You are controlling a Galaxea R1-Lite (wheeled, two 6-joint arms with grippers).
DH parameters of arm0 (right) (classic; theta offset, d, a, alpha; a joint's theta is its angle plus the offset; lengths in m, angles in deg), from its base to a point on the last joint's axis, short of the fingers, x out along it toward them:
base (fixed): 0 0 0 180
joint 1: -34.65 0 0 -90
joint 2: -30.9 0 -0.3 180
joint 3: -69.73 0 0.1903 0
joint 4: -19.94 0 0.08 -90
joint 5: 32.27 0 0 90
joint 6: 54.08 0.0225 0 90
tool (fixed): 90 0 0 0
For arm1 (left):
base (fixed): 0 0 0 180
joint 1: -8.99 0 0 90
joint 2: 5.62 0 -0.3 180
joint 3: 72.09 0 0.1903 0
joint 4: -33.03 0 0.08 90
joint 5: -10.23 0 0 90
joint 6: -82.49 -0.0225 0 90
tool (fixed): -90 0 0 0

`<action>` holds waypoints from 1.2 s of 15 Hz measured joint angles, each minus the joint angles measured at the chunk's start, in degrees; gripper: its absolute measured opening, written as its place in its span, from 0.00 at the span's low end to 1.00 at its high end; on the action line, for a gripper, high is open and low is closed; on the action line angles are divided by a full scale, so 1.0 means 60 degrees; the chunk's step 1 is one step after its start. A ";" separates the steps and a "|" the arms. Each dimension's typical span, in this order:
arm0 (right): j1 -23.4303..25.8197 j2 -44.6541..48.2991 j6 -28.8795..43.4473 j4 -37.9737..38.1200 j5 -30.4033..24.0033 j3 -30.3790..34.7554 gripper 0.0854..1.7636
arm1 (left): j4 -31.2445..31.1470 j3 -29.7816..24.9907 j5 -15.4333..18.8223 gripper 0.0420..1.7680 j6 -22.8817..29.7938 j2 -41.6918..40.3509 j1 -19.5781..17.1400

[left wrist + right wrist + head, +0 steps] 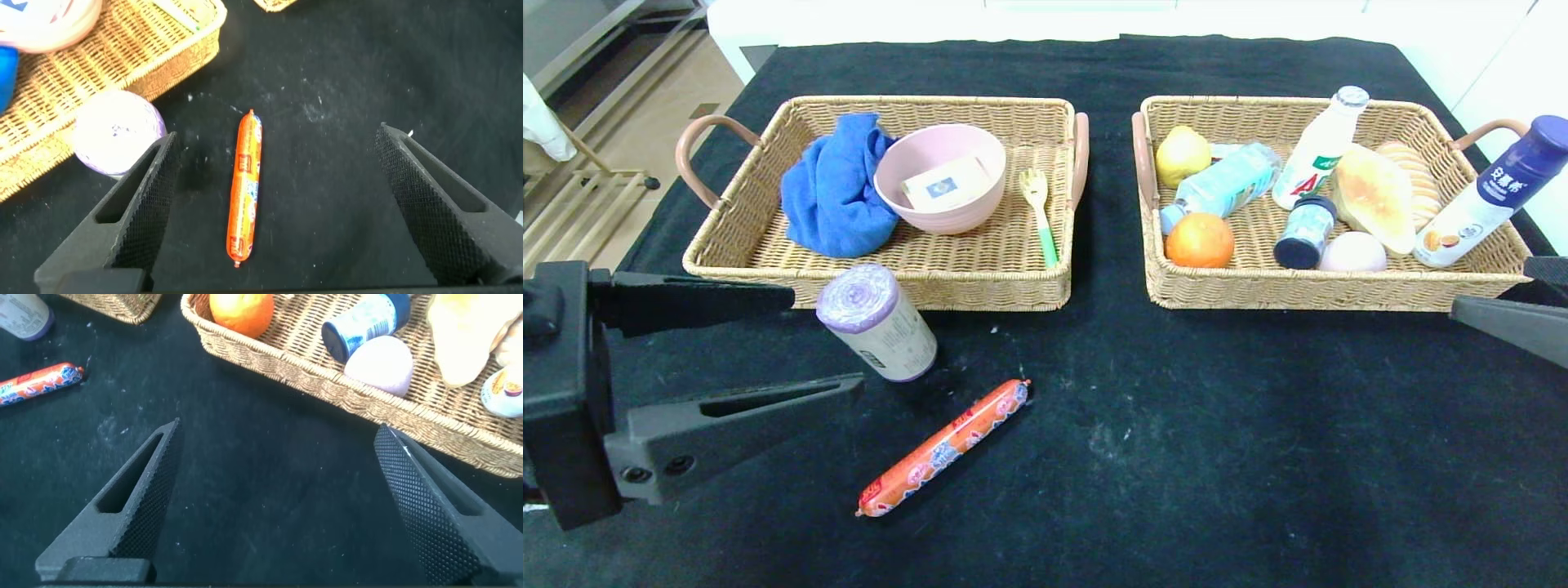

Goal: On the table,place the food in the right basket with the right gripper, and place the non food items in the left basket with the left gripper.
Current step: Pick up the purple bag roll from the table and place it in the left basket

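The right gripper [274, 498], mostly cut off in the head view, gaped empty, like the left gripper [274, 204]. The sausage [943, 447] wrapper's print was unreadable; a white bottle [1319, 147] showed a red "A".

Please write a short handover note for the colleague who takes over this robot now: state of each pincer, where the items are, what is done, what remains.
Left pincer: open, empty, hovering over the table's near left.
Right pincer: open, empty, at the near right, in front of the right basket.
Done: left basket holds the blue cloth, pink bowl and fork; the right basket holds fruit, bottles and bread.
Left: the sausage lies on the black cloth, for the right basket; the purple-topped roll stands in front of the left basket, where it likely belongs.
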 joint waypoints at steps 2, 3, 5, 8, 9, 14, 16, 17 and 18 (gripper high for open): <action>-0.0004 0.0000 0.0000 -0.0002 0.0008 0.0008 0.96 | 0.0008 -0.0014 -0.0022 0.97 0.0022 -0.0008 -0.0008; -0.0018 0.0006 0.0000 0.0004 0.0000 0.0010 0.96 | -0.0014 0.0012 -0.0041 0.97 0.0018 -0.0008 -0.0012; -0.0095 0.0018 0.0000 0.0012 0.0008 0.0059 0.96 | -0.0065 0.0169 -0.0219 0.97 0.0008 0.0008 -0.0014; -0.0193 0.0018 -0.0004 0.0012 0.0008 0.0110 0.96 | -0.0965 0.0660 -0.0313 0.97 -0.0010 0.0079 -0.0012; -0.0197 0.0024 -0.0008 0.0012 0.0008 0.0110 0.96 | -0.1250 0.0878 -0.0451 0.97 -0.0018 0.0132 -0.0012; -0.0201 0.0047 -0.0014 0.0012 0.0037 0.0106 0.96 | -0.1729 0.1560 -0.2328 0.97 -0.0597 0.0762 -0.0004; -0.0201 0.0033 -0.0012 0.0016 0.0063 0.0102 0.96 | -0.2339 0.1877 -0.2609 0.97 -0.0601 0.1061 -0.0004; -0.0197 0.0028 -0.0014 0.0016 0.0069 0.0102 0.96 | -0.2639 0.2048 -0.2826 0.97 -0.0597 0.1191 -0.0004; -0.0189 0.0028 -0.0014 0.0016 0.0069 0.0098 0.96 | -0.2885 0.2209 -0.3159 0.97 -0.0593 0.1337 -0.0004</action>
